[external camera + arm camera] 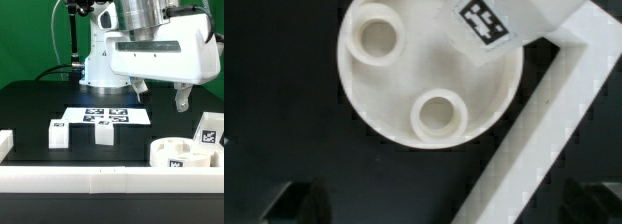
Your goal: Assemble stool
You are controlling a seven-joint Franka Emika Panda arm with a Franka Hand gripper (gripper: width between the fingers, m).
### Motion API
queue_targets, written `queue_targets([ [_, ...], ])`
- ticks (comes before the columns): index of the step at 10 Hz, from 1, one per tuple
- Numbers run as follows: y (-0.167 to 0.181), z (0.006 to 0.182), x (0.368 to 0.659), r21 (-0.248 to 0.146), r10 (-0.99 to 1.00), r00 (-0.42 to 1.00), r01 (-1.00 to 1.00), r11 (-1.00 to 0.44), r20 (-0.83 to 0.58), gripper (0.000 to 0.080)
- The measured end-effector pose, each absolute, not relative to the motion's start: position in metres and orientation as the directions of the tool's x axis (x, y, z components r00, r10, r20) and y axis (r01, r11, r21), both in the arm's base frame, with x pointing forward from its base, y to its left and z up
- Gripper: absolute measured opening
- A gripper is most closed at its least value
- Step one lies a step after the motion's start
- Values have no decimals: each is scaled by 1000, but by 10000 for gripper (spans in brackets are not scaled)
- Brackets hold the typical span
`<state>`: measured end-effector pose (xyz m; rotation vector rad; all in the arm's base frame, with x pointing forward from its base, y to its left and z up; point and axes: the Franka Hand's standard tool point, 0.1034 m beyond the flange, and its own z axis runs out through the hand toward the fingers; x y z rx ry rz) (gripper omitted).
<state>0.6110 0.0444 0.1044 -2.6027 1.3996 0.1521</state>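
Note:
The round white seat lies flat by the front rail on the exterior view's right. In the wrist view the seat shows two round holes. A tagged leg stands on the seat's right side, and its tag shows in the wrist view. Two more legs stand apart on the black table in front of the marker board. My gripper hangs open and empty above the table, behind and above the seat. In the wrist view the gripper shows only dark fingertips at the frame's edge, nothing between them.
The marker board lies flat mid-table. A long white border rail runs along the front edge and also shows in the wrist view, beside the seat. Another rail piece sits at the exterior view's left. The robot base stands behind.

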Motion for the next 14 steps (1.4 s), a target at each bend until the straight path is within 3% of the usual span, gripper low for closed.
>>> queue_targets([
  [2,44,104,611,-138,-714,683,-730,-669,-153,649],
  [6,33,100,608,-115,-339,938,-345,-931,-69,649],
  [10,31,99,607,-118,-219,974,-225,-967,-58,649],
  [14,-21,81,585,-61,-176,983,-178,-982,-44,649],
])
